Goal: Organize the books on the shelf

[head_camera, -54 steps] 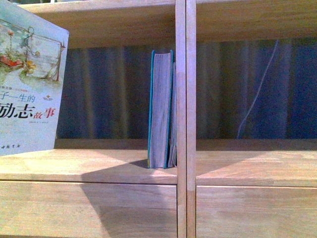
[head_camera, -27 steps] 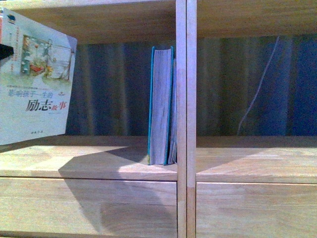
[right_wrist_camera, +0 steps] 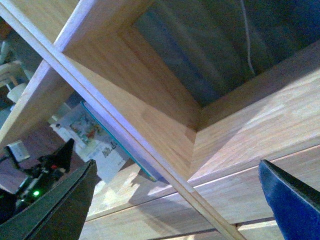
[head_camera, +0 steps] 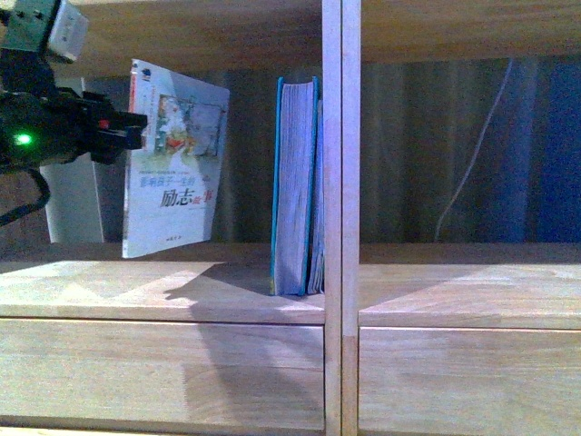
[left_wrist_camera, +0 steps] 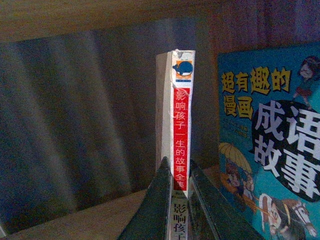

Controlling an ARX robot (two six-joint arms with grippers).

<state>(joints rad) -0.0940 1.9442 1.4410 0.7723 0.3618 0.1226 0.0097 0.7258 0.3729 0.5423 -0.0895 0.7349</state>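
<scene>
While the front view looks straight into the light-wood shelf, the left gripper reaches in from the left and is clamped on the spine edge of the white paperback. The book hangs upright in the left compartment, and its lower edge looks just clear of the board, though contact cannot be ruled out. To its right, with an open gap between them, the teal book stands upright against the central divider. A white cable hangs at the back of the right compartment.

From the left wrist, the fingers pinch the red-and-white spine from both sides. The teal book's cartoon cover is close by on one side.

From the right wrist, the right gripper hangs outside the shelf with its jaws spread wide, and nothing is between them.

Judging by this, the task is partly done. The teal book is placed, and the paperback is inside the compartment but not yet set down. What seems left is to slide it right beside the teal book, lower it onto the board, release it and draw the arm out.
</scene>
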